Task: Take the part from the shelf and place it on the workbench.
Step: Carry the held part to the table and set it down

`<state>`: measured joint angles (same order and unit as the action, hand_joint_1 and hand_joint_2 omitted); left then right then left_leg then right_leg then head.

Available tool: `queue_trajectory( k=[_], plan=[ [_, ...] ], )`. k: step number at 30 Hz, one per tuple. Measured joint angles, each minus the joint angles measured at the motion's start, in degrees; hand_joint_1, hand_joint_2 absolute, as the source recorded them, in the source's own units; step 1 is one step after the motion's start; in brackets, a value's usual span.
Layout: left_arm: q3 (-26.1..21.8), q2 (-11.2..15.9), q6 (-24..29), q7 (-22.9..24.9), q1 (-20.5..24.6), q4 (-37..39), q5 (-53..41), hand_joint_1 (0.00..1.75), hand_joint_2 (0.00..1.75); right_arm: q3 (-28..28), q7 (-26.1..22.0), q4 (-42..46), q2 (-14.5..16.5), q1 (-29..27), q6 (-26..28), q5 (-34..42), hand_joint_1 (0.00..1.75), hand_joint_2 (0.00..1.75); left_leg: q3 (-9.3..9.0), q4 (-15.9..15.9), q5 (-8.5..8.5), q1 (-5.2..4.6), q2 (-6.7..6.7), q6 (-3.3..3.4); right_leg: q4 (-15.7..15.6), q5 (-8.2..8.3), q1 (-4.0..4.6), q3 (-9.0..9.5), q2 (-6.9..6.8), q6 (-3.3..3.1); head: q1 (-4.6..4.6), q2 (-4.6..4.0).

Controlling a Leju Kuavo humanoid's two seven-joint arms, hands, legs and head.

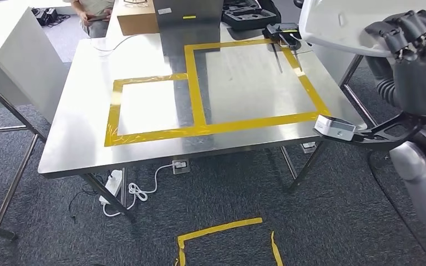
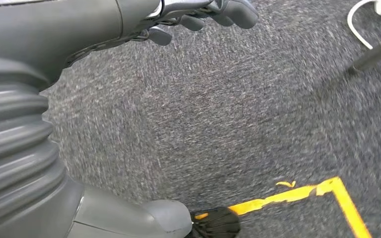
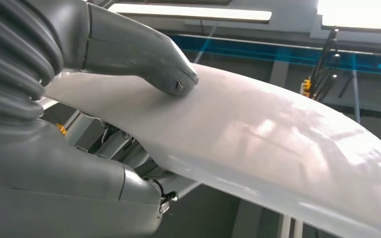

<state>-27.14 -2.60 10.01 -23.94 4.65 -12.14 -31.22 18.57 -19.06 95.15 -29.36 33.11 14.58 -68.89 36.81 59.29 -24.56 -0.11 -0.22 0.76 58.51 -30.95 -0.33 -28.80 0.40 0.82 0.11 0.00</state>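
The part (image 1: 338, 22) is a large white curved panel at the upper right of the head view, above the workbench's far right corner. My right hand (image 1: 416, 44) grips it, dark fingers over its edge. In the right wrist view the thick thumb (image 3: 144, 54) presses on the part's smooth white surface (image 3: 278, 144). The steel workbench (image 1: 77, 138) carries a large yellow-taped rectangle (image 1: 199, 100) with a smaller one joined at its left. My left hand (image 2: 94, 29) hangs over grey carpet, holding nothing, with its fingers (image 2: 203, 15) loosely bent and apart from the thumb.
A cardboard box (image 1: 137, 16), a black case (image 1: 249, 14) and a measuring tool (image 1: 283, 33) lie at the bench's far edge. A person (image 1: 91, 14) sits behind it. A white table (image 1: 11, 50) stands left. Cables and a power strip (image 1: 113, 185) lie under the bench. Yellow tape (image 1: 222, 230) marks the floor.
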Motion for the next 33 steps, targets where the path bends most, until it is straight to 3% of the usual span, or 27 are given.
queue_trajectory(
  k=[2, 4, 6, 7, 8, 11, 13, 16, 17, 19, 21, 22, 23, 26, 27, 28, 31, 33],
  plan=[
    [-0.1, 0.0, 0.0, -0.1, 0.1, 0.0, 0.1, 0.00, 1.75, 0.0, -0.1, -0.1, -0.1, 0.1, 0.0, 0.1, 1.75, 1.75, -1.03, -0.2, -0.34, 0.14, -0.08, 0.77, 2.8, -0.13, -0.09, -1.12, -0.11, 0.49, 0.05, 0.00],
    [-0.2, 0.0, 0.0, -0.2, 0.2, -0.1, 0.1, 0.00, 1.75, 0.1, -0.2, -0.3, -0.2, 0.2, -0.1, 0.1, 1.75, 1.75, -1.93, -0.3, -1.02, 0.18, -0.17, 1.29, 9.5, -1.58, -0.19, -5.27, -0.17, 0.97, 0.13, 0.00],
    [-0.3, 0.0, 0.0, -0.2, 0.2, -0.1, 0.1, 0.00, 1.75, 0.1, -0.2, -0.6, -0.2, 0.0, -0.3, 0.2, 1.75, 1.75, -2.78, -0.3, -1.97, 0.09, -0.25, 1.48, 15.6, -4.16, -0.20, -10.24, -0.18, 1.17, 0.15, 0.00],
    [-0.4, 0.0, 0.0, -0.1, 0.2, -0.1, 0.1, 0.00, 1.75, 0.2, -0.3, -0.7, -0.2, 0.0, -0.5, 0.3, 1.75, 1.75, -3.39, -0.3, -2.51, 0.03, -0.31, 1.48, 16.3, -4.55, -0.18, -11.73, -0.18, 1.11, 0.16, 0.00],
    [-0.4, 0.0, 0.0, -0.1, 0.1, -0.1, 0.1, 0.00, 1.75, 0.2, -0.3, -0.9, -0.2, 0.0, -0.7, 0.3, 1.75, 1.75, -4.15, -0.3, -3.10, -0.03, -0.39, 1.43, 15.1, -3.67, -0.16, -12.25, -0.18, 0.94, 0.16, 0.00],
    [-0.6, -0.2, 0.0, 0.1, 0.2, 0.0, 0.1, 0.00, 1.75, 0.3, -0.7, -1.6, -0.2, 0.6, -1.4, 0.4, 1.75, 1.75, -6.28, -0.3, -4.96, -0.18, -0.54, 1.02, 4.5, 4.44, 0.17, -9.98, -0.25, -0.03, 0.15, 0.00],
    [-0.9, -0.3, -0.1, 0.2, 0.3, 0.0, 0.1, 0.00, 1.75, 0.6, -0.8, -2.1, -0.1, 1.1, -1.8, 0.2, 1.75, 1.75, -7.05, -0.2, -5.83, -0.30, -0.57, 0.43, 0.6, 7.14, 0.55, -8.88, -0.26, -0.58, 0.23, 0.00],
    [-1.2, -0.3, -0.1, 0.2, 0.4, -0.1, 0.2, 0.00, 1.75, 0.9, -0.9, -2.5, 0.0, 1.4, -2.0, 0.0, 1.75, 1.75, -7.52, 0.8, -5.78, -0.44, -0.51, -0.54, -0.2, 6.83, 0.38, -7.57, -0.14, -1.46, 0.31, 0.00],
    [-1.3, -0.3, -0.1, 0.2, 0.5, -0.1, 0.2, 0.00, 1.75, 1.0, -0.8, -2.5, 0.1, 1.5, -2.0, 0.0, 1.75, 1.75, -6.71, 2.4, -5.71, -0.45, -0.44, -0.81, -0.4, 6.57, 0.18, -6.93, -0.18, -1.79, 0.19, 0.00],
    [-1.3, -0.4, -0.1, 0.2, 0.6, -0.1, 0.2, 0.00, 1.75, 1.2, -0.9, -2.6, 0.2, 1.6, -2.0, 0.0, 1.75, 1.75, -3.18, 8.3, -6.98, -0.25, -0.32, -1.46, -0.6, 5.85, -0.04, -5.85, -0.24, -2.24, 0.00, 0.00],
    [-1.4, -0.3, -0.1, 0.2, 0.6, -0.1, 0.2, 0.00, 1.75, 1.5, -0.9, -2.8, 0.3, 1.6, -2.0, 0.0, 1.75, 1.75, 1.55, 14.5, -9.82, 0.04, -0.22, -2.05, -0.6, 4.91, -0.07, -5.04, -0.19, -2.35, -0.06, 0.00],
    [-1.5, -0.3, -0.1, 0.2, 0.5, -0.1, 0.2, 0.00, 1.75, 1.6, -0.9, -2.9, 0.4, 1.6, -2.0, 0.0, 1.75, 1.75, 3.11, 15.8, -10.49, 0.13, -0.19, -2.19, -0.6, 4.41, -0.08, -4.46, -0.14, -2.32, -0.07, 0.00],
    [-1.6, -0.3, -0.1, 0.2, 0.4, -0.1, 0.3, 0.00, 1.75, 1.8, -0.9, -3.0, 0.4, 1.5, -2.0, 0.0, 1.75, 1.75, 3.75, 15.2, -9.82, 0.19, -0.17, -2.19, -0.6, 3.86, -0.10, -3.76, -0.09, -2.25, -0.07, 0.00],
    [-1.8, -0.3, -0.1, 0.2, 0.3, -0.1, 0.5, 0.00, 1.75, 2.2, -0.8, -3.2, 0.5, 1.5, -2.2, -0.2, 1.75, 1.75, 1.55, 4.9, -2.36, 0.20, -0.12, -1.80, -0.5, 2.05, -0.10, -1.44, -0.07, -1.79, -0.05, 0.00],
    [-1.9, -0.3, -0.1, 0.3, 0.3, -0.1, 0.6, 0.00, 1.75, 2.3, -0.8, -3.4, 0.5, 1.6, -2.3, -0.3, 1.75, 1.75, 0.80, 2.0, -0.85, 0.10, -0.07, -1.49, -0.5, 1.47, -0.03, -0.97, -0.05, -1.51, -0.03, 0.00],
    [-2.0, -0.3, -0.1, 0.3, 0.3, 0.0, 0.7, 0.00, 1.75, 2.4, -0.9, -3.6, 0.6, 1.8, -2.4, -0.3, 1.75, 1.75, 0.30, 0.3, 0.01, 0.00, -0.05, -1.08, -0.5, 1.01, 0.02, -0.65, -0.02, -1.17, -0.03, 0.00],
    [-2.3, -0.4, -0.1, 0.3, 0.4, -0.1, 0.7, 0.00, 1.75, 3.1, -1.2, -4.9, 1.0, 3.2, -3.5, -0.4, 1.75, 1.75, -0.81, -0.4, -0.17, -0.03, -0.05, 0.26, 0.2, 0.72, 0.02, -0.35, 0.05, -0.20, 0.02, 0.00],
    [-2.6, -0.5, -0.1, 0.3, 0.6, -0.1, 0.6, 0.00, 1.75, 3.9, -1.4, -6.7, 1.6, 5.1, -4.1, -0.6, 1.75, 1.75, -1.83, -0.8, -0.56, 0.11, -0.11, 0.98, 3.9, 0.12, -0.11, -2.16, -0.10, 0.27, 0.13, 0.00]
  ],
)
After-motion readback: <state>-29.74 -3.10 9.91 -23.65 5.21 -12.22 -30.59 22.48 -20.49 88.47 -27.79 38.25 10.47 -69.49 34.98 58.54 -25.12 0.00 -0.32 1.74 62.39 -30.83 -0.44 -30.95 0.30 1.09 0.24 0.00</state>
